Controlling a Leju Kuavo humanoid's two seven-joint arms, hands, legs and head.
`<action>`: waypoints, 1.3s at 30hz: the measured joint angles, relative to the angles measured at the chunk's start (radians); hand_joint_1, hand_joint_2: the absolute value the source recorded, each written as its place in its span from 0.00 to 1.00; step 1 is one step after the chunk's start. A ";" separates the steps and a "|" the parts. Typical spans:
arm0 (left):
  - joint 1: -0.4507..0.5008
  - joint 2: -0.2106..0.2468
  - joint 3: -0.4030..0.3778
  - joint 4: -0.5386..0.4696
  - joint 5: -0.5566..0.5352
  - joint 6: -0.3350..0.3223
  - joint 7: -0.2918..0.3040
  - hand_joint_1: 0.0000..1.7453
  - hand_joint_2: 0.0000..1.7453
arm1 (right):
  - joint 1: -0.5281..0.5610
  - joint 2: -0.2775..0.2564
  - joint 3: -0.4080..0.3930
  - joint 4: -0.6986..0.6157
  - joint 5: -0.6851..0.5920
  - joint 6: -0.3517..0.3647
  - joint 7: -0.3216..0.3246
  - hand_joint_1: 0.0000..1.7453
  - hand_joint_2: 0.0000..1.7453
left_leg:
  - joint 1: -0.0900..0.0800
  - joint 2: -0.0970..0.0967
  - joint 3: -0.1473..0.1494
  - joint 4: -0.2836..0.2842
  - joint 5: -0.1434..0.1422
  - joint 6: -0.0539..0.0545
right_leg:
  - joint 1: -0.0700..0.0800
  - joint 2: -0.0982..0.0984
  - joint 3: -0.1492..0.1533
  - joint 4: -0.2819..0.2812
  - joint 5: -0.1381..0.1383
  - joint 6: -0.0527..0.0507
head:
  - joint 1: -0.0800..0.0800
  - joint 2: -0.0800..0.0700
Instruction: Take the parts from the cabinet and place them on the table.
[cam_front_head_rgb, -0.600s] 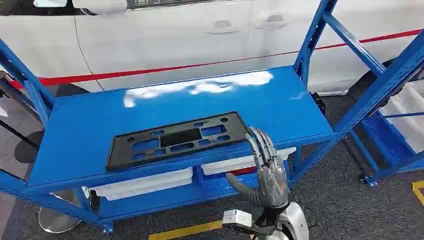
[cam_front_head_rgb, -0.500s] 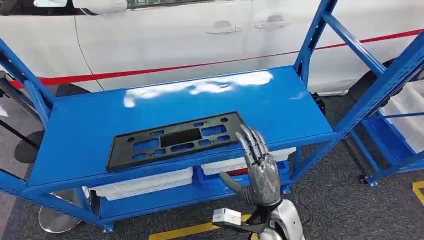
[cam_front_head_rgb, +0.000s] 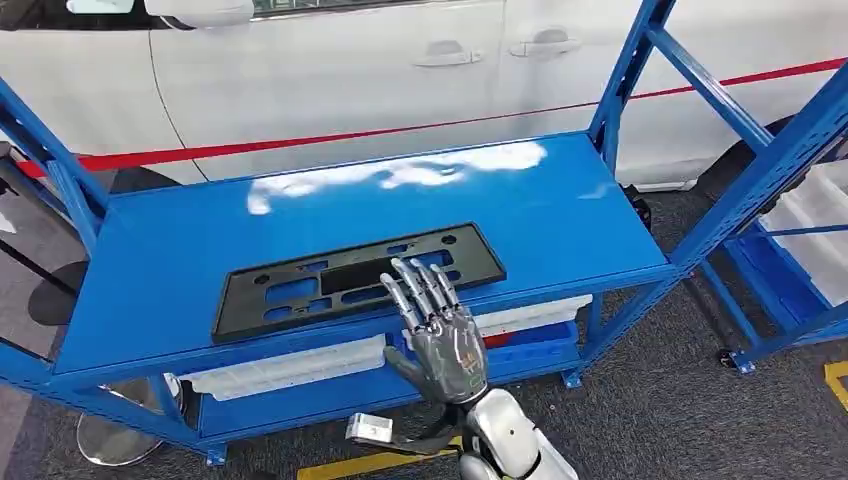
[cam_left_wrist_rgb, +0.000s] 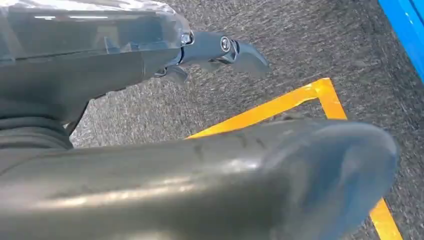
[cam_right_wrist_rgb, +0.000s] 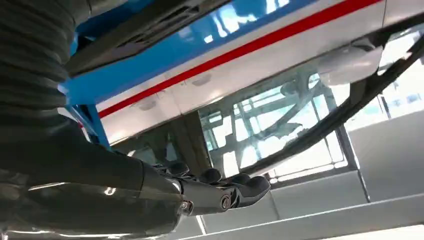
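— What is changing?
— My right hand (cam_front_head_rgb: 443, 335), fingers spread and holding nothing, is sliding left along the shelf (cam_front_head_rgb: 150, 270) edge, now over the near rim of the plate (cam_front_head_rgb: 300, 285).
— And the left hand (cam_left_wrist_rgb: 220, 50)?
— Hanging low, seemingly empty; I can't tell for sure.

A white car (cam_front_head_rgb: 400, 80) with a red stripe (cam_front_head_rgb: 430, 128) stands behind the blue steel rack (cam_front_head_rgb: 620, 100). Grey carpet floor (cam_front_head_rgb: 660, 400) carries yellow tape lines (cam_front_head_rgb: 370, 462). Overhead light glares on the top shelf (cam_front_head_rgb: 400, 172).
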 joint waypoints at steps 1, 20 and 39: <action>-0.002 -0.001 -0.001 0.000 -0.004 -0.002 0.002 0.00 0.00 | -0.011 0.004 0.013 0.026 0.016 -0.006 0.016 0.00 1.00 | 0.000 0.000 0.000 0.000 0.000 0.000 | 0.000 0.000 0.000 0.000 0.000 0.000 | 0.000 0.000; 0.048 -0.019 -0.057 0.002 -0.071 -0.034 -0.025 0.00 0.00 | -0.157 0.085 0.150 0.510 0.197 -0.060 0.288 0.00 1.00 | 0.000 0.001 -0.001 0.000 0.000 0.000 | 0.000 0.001 0.000 -0.001 0.000 0.000 | 0.000 0.000; 0.092 -0.020 -0.057 0.010 -0.043 -0.031 -0.037 0.00 0.00 | -0.326 0.200 0.089 0.724 0.200 -0.063 0.248 0.00 1.00 | 0.000 0.000 -0.002 0.000 0.001 0.001 | 0.000 0.000 0.000 -0.002 0.001 0.001 | 0.000 0.000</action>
